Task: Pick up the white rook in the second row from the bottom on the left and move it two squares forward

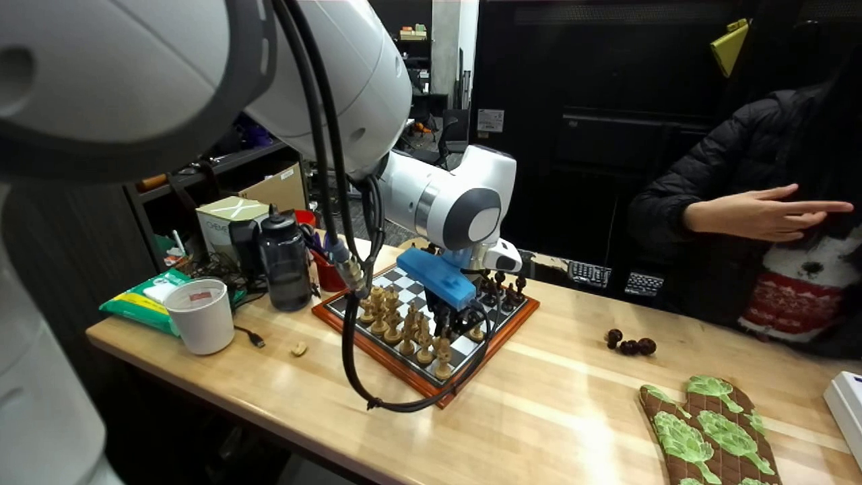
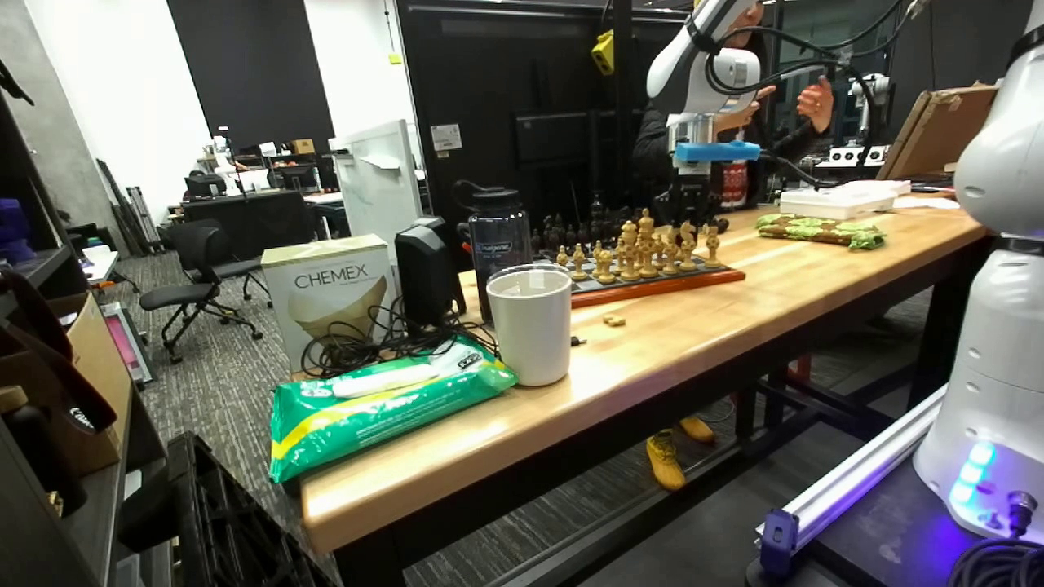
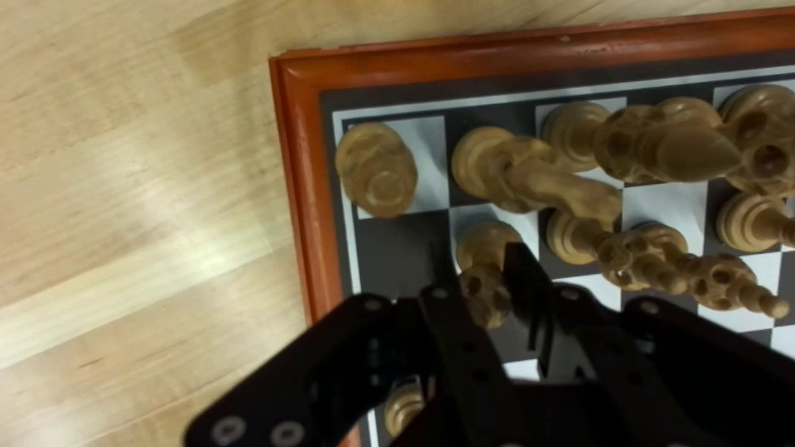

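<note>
Clamps gripper on white rook, nipping it from both sides at the upper body, prob. b/c of more room up there than down low in the crowd. Can't really read the shape from overhead, tho, so goes by position in calling it the rook. Sits on pale square, 2nd row, one file in from left edge of chessboard in wrist view; looks upright, w/ no sign of lift yet.

Has rim-side finger by dark edge square, the roomier side, and inner finger slotted just beside next pale piece. Points straight down, presumably to fit b/w neighbours w/o brushing corner piece or back-row piece.

Prob. at the grasp step, w/ the carry all to come. Calls next for a straight lift, then fwd past dark square to farther pale square, part-hidden by gripper. Risks nudging next pale piece if drifting sideways on the way up, or lone pale piece on the way down, seemingly next to the goal.

Shows loose dark pieces off chessboard in an exterior view, prob. parked there as captures.
</note>
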Robot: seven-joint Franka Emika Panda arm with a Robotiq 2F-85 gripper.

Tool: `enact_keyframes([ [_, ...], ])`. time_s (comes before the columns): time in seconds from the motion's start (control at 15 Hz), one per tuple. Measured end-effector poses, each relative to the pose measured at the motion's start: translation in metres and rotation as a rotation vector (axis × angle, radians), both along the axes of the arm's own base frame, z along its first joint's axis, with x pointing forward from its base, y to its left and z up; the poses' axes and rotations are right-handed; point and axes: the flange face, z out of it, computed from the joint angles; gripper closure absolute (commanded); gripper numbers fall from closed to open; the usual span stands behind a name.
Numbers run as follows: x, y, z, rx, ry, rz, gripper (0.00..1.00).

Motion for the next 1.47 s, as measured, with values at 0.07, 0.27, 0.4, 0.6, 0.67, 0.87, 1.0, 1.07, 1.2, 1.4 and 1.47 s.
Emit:
enact_keyframes([
  [0.07,0.001,0.005,0.004,-0.003,-0.008,0.011,0.94],
  [0.27,0.007,0.023,0.024,-0.033,-0.042,0.068,0.94],
  [0.4,0.010,0.035,0.039,-0.070,-0.067,0.112,0.94],
  [0.6,0.014,0.044,0.053,-0.121,-0.088,0.156,0.94],
  [0.67,0.015,0.045,0.056,-0.136,-0.091,0.168,0.94],
  [0.87,0.018,0.046,0.060,-0.172,-0.095,0.197,0.94],
  [1.0,0.019,0.046,0.060,-0.192,-0.093,0.214,0.94],
  [1.07,0.020,0.047,0.060,-0.200,-0.091,0.221,0.94],
  [1.2,0.023,0.047,0.058,-0.214,-0.087,0.236,0.94],
  [1.4,0.029,0.050,0.053,-0.240,-0.076,0.263,0.94],
  [1.47,0.032,0.050,0.051,-0.250,-0.072,0.272,0.94],
])
